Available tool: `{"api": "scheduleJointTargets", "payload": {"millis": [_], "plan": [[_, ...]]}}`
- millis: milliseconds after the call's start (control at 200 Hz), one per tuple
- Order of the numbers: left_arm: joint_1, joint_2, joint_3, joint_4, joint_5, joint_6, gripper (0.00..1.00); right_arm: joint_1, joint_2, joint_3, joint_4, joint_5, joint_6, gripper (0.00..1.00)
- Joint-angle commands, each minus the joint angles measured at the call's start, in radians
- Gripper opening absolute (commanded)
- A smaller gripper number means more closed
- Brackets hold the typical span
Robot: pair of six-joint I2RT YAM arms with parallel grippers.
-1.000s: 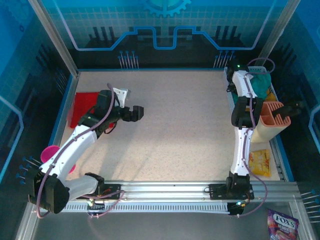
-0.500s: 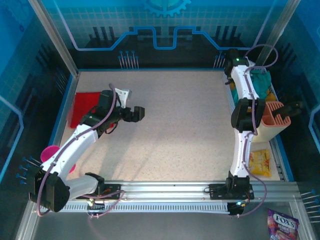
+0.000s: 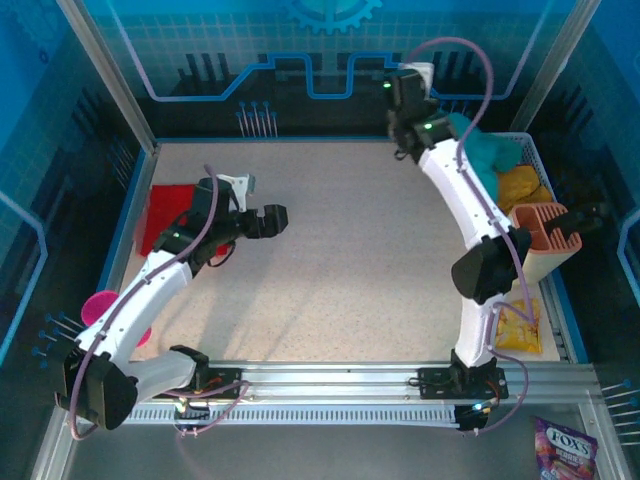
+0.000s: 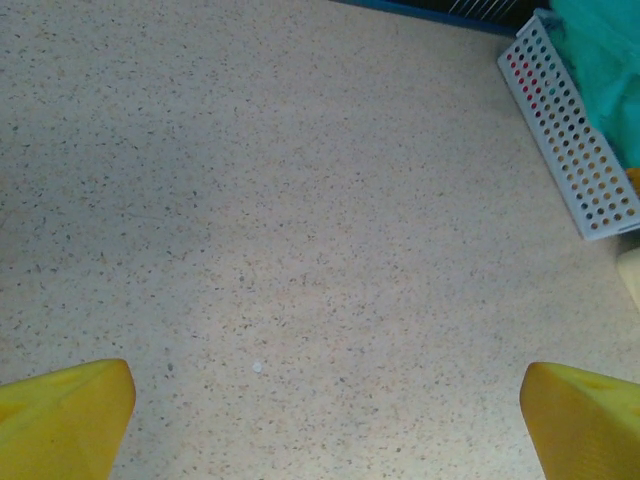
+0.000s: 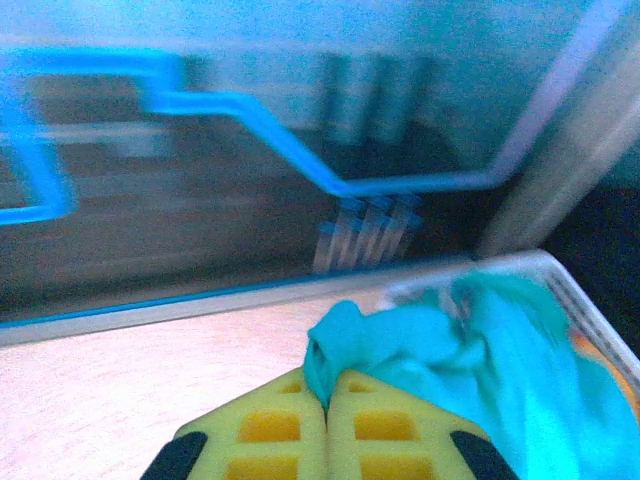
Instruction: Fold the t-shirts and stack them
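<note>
A teal t-shirt [image 3: 490, 152] trails out of the white perforated basket [image 3: 533, 150] at the back right. My right gripper [image 3: 402, 146] is raised near the back wall, left of the basket. In the right wrist view this gripper [image 5: 326, 398] is shut on a bunch of the teal t-shirt [image 5: 480, 340]. A mustard-yellow t-shirt [image 3: 520, 185] lies in the basket. The red t-shirt [image 3: 165, 215] lies flat at the table's left edge. My left gripper [image 3: 273, 222] hovers just right of it, and the left wrist view shows this gripper [image 4: 325, 420] open over bare table.
A tan holder [image 3: 545, 240] stands in front of the basket, with a yellow snack packet [image 3: 518, 325] nearer to me. A pink bowl [image 3: 100, 305] sits at the left edge. The basket's corner [image 4: 565, 130] and teal cloth [image 4: 600, 50] show in the left wrist view.
My right arm has swung up and left from the basket toward the back wall, drawing the teal t-shirt with it. The left arm has barely moved.
</note>
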Motion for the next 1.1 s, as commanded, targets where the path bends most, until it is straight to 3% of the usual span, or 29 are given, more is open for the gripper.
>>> {"api": "scheduleJointTargets", "payload": {"millis": [0, 95, 240, 420, 525, 580, 685, 931, 976, 1016, 1096], "plan": [[-0.009, -0.044, -0.007, -0.008, -0.033, -0.067, 0.99, 0.125, -0.098, -0.004, 0.147, -0.168, -0.203, 0.0], [-0.009, -0.077, -0.05, 0.006, -0.06, -0.096, 0.99, 0.226, -0.136, -0.014, 0.118, -0.291, -0.224, 0.0], [-0.009, -0.108, -0.087, -0.001, -0.099, -0.118, 0.99, 0.293, -0.179, -0.079, 0.031, -0.298, -0.118, 0.02], [-0.009, -0.152, -0.116, -0.037, -0.117, -0.168, 0.99, 0.225, -0.225, -0.227, -0.102, -0.218, 0.078, 0.0], [-0.009, -0.191, -0.134, -0.054, -0.119, -0.181, 0.99, 0.171, -0.271, -0.371, -0.163, -0.311, 0.192, 0.0], [-0.009, -0.205, -0.145, -0.058, -0.133, -0.179, 0.99, 0.164, -0.321, -0.505, -0.1, -0.373, 0.198, 0.0], [-0.009, -0.207, -0.145, -0.071, -0.146, -0.172, 0.99, 0.157, -0.399, -0.694, -0.037, -0.379, 0.233, 0.0], [-0.008, -0.165, -0.163, -0.068, -0.139, -0.21, 0.99, 0.074, -0.436, -0.883, -0.119, -0.324, 0.307, 0.08], [-0.008, -0.153, -0.168, -0.067, -0.14, -0.228, 0.93, 0.054, -0.435, -0.908, -0.134, -0.303, 0.317, 0.15], [-0.009, -0.139, -0.174, -0.063, -0.146, -0.251, 0.87, 0.043, -0.433, -0.922, -0.154, -0.283, 0.329, 0.3], [-0.009, -0.106, -0.198, -0.034, -0.15, -0.286, 0.77, 0.04, -0.455, -0.951, -0.151, -0.294, 0.295, 0.8]]}}
